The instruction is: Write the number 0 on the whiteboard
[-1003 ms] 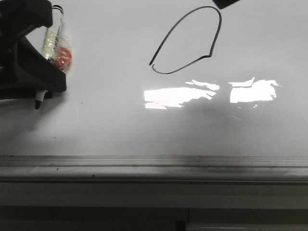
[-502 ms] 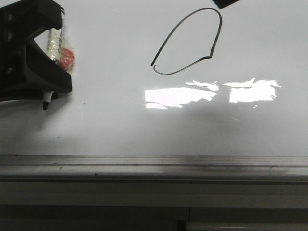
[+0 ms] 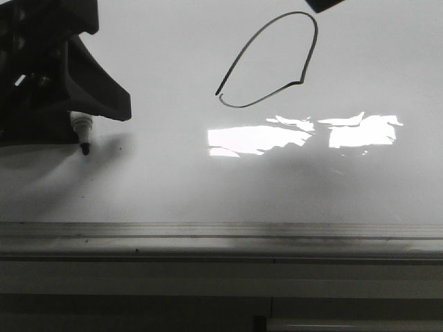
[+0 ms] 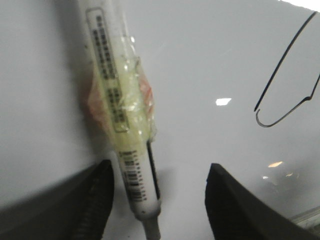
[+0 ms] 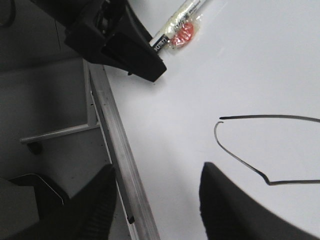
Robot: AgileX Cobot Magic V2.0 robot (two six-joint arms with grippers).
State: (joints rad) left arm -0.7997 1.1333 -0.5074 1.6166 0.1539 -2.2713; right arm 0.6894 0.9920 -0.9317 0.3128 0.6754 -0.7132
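The number 0 is a thin black lopsided loop with a small gap, at the back middle of the whiteboard. It also shows in the left wrist view and the right wrist view. A white marker with yellowish tape and an orange patch lies on the board, its tip toward the front. My left gripper is open around it; the marker rests against one finger, well apart from the other. My right gripper is open and empty above the board's edge; only a dark bit of it shows in front.
A grey metal rail runs along the board's near edge and also shows in the right wrist view. Bright glare patches lie right of the marker. Beyond the rail are floor and a metal frame with a caster.
My left gripper has moved right across the board, and the marker's tip has moved right with it. The gripper now hides the marker's taped body in the front view. The loop is unchanged.
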